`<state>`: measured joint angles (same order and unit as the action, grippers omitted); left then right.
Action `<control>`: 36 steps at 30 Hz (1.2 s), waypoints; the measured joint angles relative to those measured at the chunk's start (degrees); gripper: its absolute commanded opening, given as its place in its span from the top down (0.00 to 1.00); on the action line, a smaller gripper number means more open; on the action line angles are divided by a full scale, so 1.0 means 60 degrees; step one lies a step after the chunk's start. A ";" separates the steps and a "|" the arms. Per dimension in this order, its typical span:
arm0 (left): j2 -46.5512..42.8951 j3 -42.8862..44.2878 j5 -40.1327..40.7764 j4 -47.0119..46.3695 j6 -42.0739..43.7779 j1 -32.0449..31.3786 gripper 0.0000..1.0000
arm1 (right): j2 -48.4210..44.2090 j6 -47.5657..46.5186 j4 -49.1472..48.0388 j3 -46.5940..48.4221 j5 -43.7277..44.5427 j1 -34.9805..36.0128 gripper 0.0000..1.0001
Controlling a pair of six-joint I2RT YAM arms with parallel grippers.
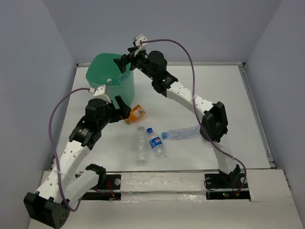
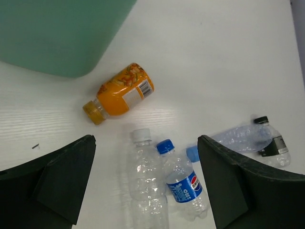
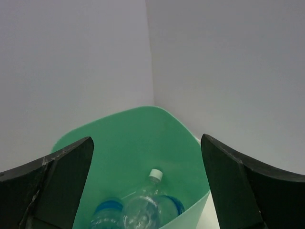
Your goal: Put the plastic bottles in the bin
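The mint-green bin (image 1: 110, 78) stands at the back left and holds clear bottles (image 3: 143, 210), one with a white cap. My right gripper (image 1: 125, 62) is open and empty above the bin's right rim. My left gripper (image 1: 121, 109) is open and empty beside the orange bottle (image 1: 136, 113), which lies on its side in front of the bin (image 2: 62, 33). In the left wrist view the orange bottle (image 2: 121, 93) lies beyond my open fingers. A white-capped clear bottle (image 2: 145, 183), a blue-labelled bottle (image 2: 183, 183) and a crushed blue-capped bottle (image 2: 238, 138) lie on the table.
The three clear bottles lie in the table's middle in the top view: one white-capped (image 1: 140, 144), one blue-labelled (image 1: 156, 142), one long and crushed (image 1: 183, 133). The right arm (image 1: 190, 100) spans above them. Walls close the table's sides and back.
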<state>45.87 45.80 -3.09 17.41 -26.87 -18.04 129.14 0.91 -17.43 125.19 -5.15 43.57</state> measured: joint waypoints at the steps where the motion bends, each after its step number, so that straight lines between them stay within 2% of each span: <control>1: 0.0302 0.0073 0.0273 -0.0051 0.0018 -0.0408 0.02 | -0.0783 0.0182 0.0011 -0.0718 0.0004 -0.0055 0.04; 4: 0.1410 0.0295 0.0933 -0.0357 0.0204 -0.1439 0.03 | -0.3100 0.0769 -0.0240 -0.3002 0.0011 -0.0222 0.08; 5: 0.1796 0.0353 0.1228 -0.0466 0.0313 -0.1708 0.03 | -0.3905 0.0980 -0.0459 -0.3876 0.0033 -0.0328 0.12; 7: 0.2320 0.0379 0.1614 -0.0707 0.0488 -0.2058 0.02 | -0.5890 0.1665 -0.0678 -0.5934 0.0189 -0.0667 0.13; 10: 0.3399 0.0419 0.2313 -0.1242 0.0849 -0.2601 0.02 | -0.7828 0.2492 -0.1147 -0.8240 0.0630 -0.1086 0.15; 13: 0.4430 0.0506 0.2794 -0.1712 0.1282 -0.3045 0.02 | -0.9071 0.3486 -0.1373 -1.0728 0.1162 -0.1264 0.15; 18: 0.5694 0.0798 0.3563 -0.2481 0.1945 -0.3563 0.02 | -0.9832 0.4809 -0.0586 -1.4101 0.1406 -0.1905 0.15; 23: 0.6805 0.1268 0.4364 -0.3060 0.2335 -0.3617 0.02 | -1.1045 0.5504 0.0572 -1.5609 0.1636 -0.2805 0.15; 31: 0.7949 0.1384 0.5355 -0.3151 0.2634 -0.3606 0.01 | -1.2735 0.5745 0.0947 -1.6404 0.1636 -0.2805 0.09; 36: 0.8623 0.1752 0.5752 -0.3235 0.2878 -0.3599 0.02 | -1.3395 0.5646 0.2116 -1.6713 0.2302 -0.2805 0.06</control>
<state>97.60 56.31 31.42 -2.00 -9.61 -39.64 48.77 34.79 -4.73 24.91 8.67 26.74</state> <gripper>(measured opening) 0.989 0.932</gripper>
